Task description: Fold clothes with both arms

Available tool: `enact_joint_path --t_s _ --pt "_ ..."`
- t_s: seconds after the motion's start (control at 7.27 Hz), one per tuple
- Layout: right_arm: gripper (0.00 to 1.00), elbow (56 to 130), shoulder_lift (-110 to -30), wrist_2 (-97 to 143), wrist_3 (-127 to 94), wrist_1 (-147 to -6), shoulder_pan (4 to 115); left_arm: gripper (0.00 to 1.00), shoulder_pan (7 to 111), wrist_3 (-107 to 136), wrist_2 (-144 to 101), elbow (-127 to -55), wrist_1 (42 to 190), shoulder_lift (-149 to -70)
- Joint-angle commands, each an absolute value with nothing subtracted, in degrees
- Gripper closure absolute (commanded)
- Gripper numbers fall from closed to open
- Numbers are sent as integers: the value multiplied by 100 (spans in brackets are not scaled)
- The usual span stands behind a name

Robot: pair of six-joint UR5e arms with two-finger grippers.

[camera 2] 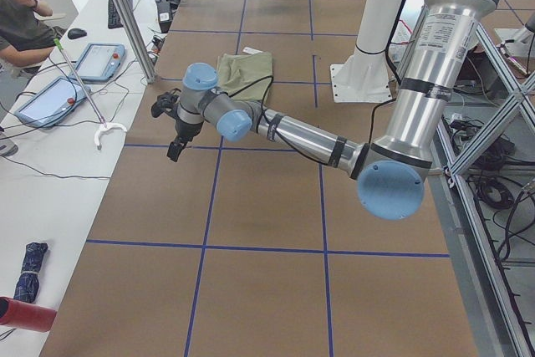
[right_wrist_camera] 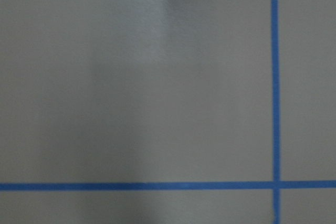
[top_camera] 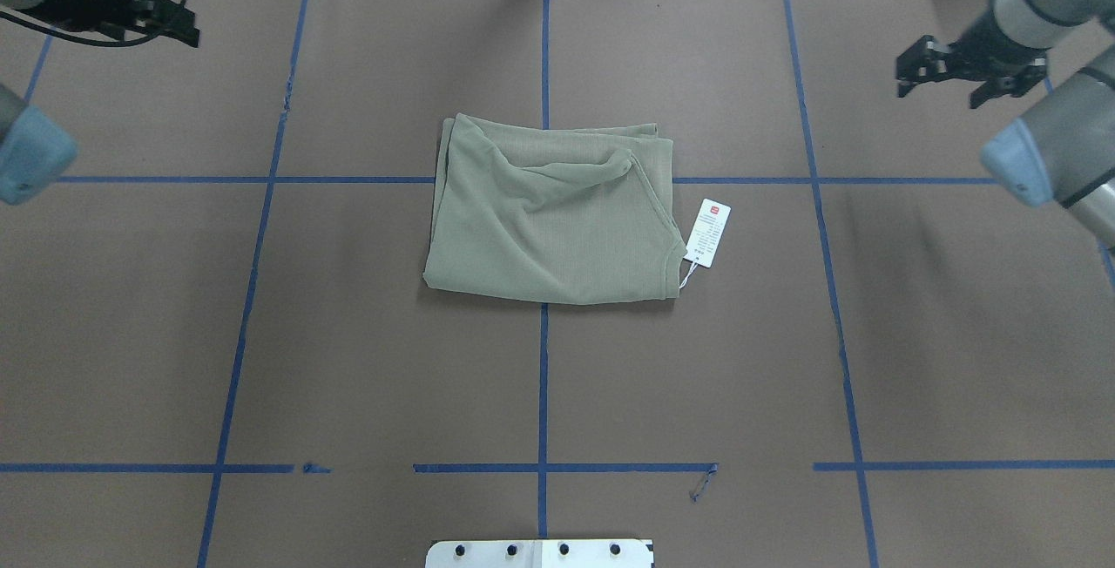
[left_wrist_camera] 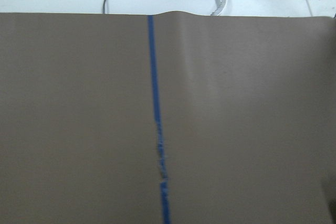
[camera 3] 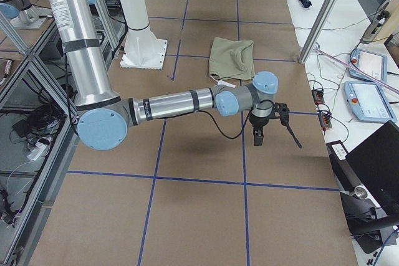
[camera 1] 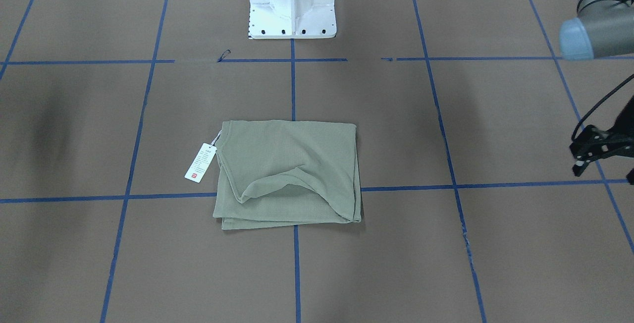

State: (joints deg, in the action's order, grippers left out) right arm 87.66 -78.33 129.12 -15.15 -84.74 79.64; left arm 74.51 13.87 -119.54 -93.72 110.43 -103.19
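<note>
Sage-green knit cloth, a long-sleeved shirt [top_camera: 549, 211] folded into a rough rectangle, lies at the middle of the brown surface [top_camera: 348, 359]. It sits over a crossing of the blue tape lines [top_camera: 253, 272]. A white hang tag [top_camera: 708, 233] on a thin string rests flat on the bare surface just beside the shirt's edge, on the robot's right side. The tag carries a small red square mark at one end and rows of fine print below it, too small to read. No other writing on the shirt can be made out.

The left pincer [top_camera: 161, 19] hangs over the far left corner of the surface, well apart from the shirt, its two black fingers spread and holding nothing. The right pincer [top_camera: 958, 71] hangs over the far right part of the surface, also well apart from the shirt and from the tag, its fingers likewise parted and empty. Neither touches the cloth.

The shirt's top layer is not smooth: a soft raised ridge runs across it toward the far edge, curling into a rounded lip. Lower layers peek out along that far edge. The edge nearest the white pedestal base [camera 1: 292, 3] is a clean, straight fold, and the side away from the tag bows slightly outward.
</note>
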Motion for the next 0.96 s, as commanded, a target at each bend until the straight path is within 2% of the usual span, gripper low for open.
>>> enact_joint_path --t_s 0.0,0.14,0.41,0.83 --pt "0 8885 -8086 13157 1002 -9741 8831 0 8101 -476 -11971 -9325 10383 -9863" --pt "0 8947 -8121 13166 1219 -9982 8885 0 8460 -1014 -12058 -9256 10014 -9740" --pt "0 8921 -8271 13490 1125 -9827 8886 0 8517 -993 -12839 -9194 10194 -9169" --pt "0 9009 -8410 13325 680 -9826 8912 0 8622 -1003 -12771 -9150 10284 -8974"
